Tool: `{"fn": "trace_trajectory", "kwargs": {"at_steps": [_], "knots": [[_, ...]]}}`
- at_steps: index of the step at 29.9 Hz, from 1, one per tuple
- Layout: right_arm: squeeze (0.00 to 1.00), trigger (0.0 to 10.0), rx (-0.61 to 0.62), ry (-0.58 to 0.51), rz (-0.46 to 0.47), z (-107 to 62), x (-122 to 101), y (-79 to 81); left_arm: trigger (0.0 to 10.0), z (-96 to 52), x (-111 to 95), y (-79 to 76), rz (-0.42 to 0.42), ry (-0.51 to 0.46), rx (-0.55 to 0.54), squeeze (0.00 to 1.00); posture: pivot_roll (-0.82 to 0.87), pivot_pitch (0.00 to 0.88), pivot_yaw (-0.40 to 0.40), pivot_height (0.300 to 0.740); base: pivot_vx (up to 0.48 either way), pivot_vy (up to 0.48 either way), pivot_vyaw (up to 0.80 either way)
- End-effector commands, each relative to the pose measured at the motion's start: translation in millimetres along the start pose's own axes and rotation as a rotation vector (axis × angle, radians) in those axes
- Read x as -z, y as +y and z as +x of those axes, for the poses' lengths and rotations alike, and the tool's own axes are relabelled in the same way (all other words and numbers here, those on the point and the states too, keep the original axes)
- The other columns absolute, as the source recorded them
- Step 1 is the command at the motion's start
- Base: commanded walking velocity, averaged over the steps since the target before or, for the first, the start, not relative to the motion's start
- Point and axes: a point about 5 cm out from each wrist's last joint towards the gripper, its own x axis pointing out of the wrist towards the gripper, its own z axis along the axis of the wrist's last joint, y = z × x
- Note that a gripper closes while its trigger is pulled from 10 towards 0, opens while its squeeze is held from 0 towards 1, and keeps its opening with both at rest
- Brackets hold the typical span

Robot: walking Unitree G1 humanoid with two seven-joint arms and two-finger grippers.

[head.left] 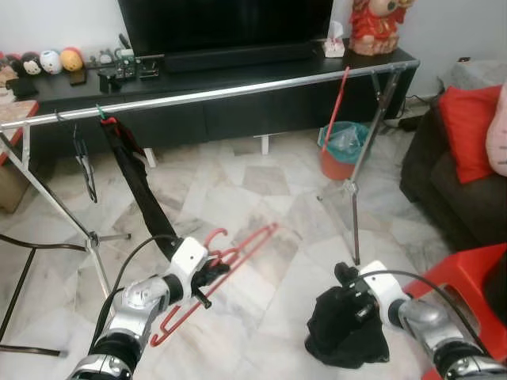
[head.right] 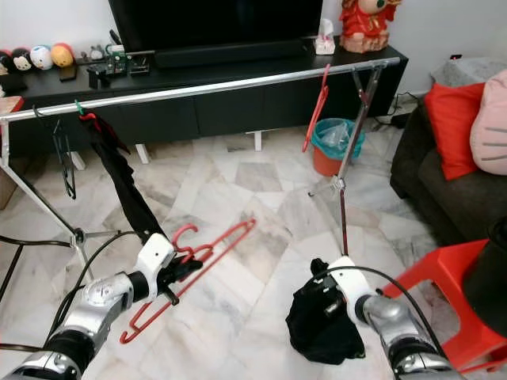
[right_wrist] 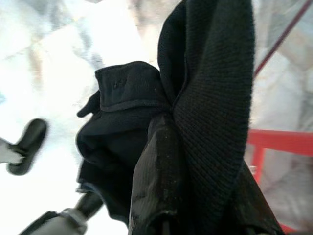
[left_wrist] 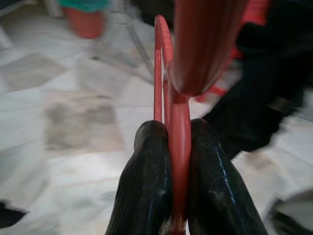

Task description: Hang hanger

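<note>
My left gripper (head.left: 212, 273) is shut on a red plastic hanger (head.left: 238, 249), held low over the marble floor with its bar slanting up to the right. In the left wrist view the two black fingers (left_wrist: 146, 196) pinch the hanger (left_wrist: 179, 127). My right gripper (head.left: 352, 305) is shut on a bunched black garment (head.left: 344, 328) that droops below it; the right wrist view has the cloth (right_wrist: 195, 98) draped over the fingers. A silver clothes rail (head.left: 238, 89) crosses the room ahead. It carries a black garment on a hanger (head.left: 131, 170), an empty dark hanger (head.left: 83, 162) and another red hanger (head.left: 337, 99).
The rail stands on tripod legs (head.left: 352, 190) at both ends. Behind it is a black TV cabinet (head.left: 238, 103) with a TV. A teal-lined red bin (head.left: 341, 150) sits near the right leg. A dark sofa with a red cushion (head.left: 467, 131) and a red stool (head.left: 467, 273) stand on the right.
</note>
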Motion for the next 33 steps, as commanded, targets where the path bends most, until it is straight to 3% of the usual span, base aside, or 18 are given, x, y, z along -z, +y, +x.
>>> {"fn": "trace_trajectory", "kwargs": {"at_steps": [1,3,10,21,28,33], "knots": [[0.0,10.0,0.04,-0.051,-0.014,-2.0,-17,-10.3,10.0,-4.0,0,-3.8,-0.017,0.019,0.085,0.0,-0.01,0.006,0.005,0.74,0.0,0.0,0.0],[0.0,10.0,0.063,-0.085,-0.002,-2.1,-26,-13.7,10.0,-7.6,-7,-10.1,-0.045,0.007,0.194,0.0,-0.01,0.0,0.006,0.74,0.0,0.0,0.0],[0.0,10.0,0.097,-0.134,0.004,-0.5,-39,-14.0,10.0,-17.7,-16,-23.6,-0.056,0.03,0.397,0.0,0.01,0.0,0.001,0.74,0.0,0.0,0.0],[0.0,10.0,0.053,-0.254,0.025,1.4,-75,-9.9,10.0,-13.2,-32,-22.0,-0.017,0.054,0.403,0.0,0.0,0.0,0.003,0.74,0.0,0.0,0.0],[0.0,10.0,-0.031,-0.32,-0.018,1.2,-97,-1.4,10.0,-6.3,-36,-19.6,-0.004,0.062,0.374,0.0,-0.01,0.0,0.003,0.74,0.0,0.0,0.0],[0.0,10.0,-0.049,-0.317,-0.02,2.3,-100,2.6,10.0,-1.5,-38,-19.6,0.019,0.062,0.344,0.0,-0.01,0.0,0.0,0.74,0.0,0.0,0.0]]}}
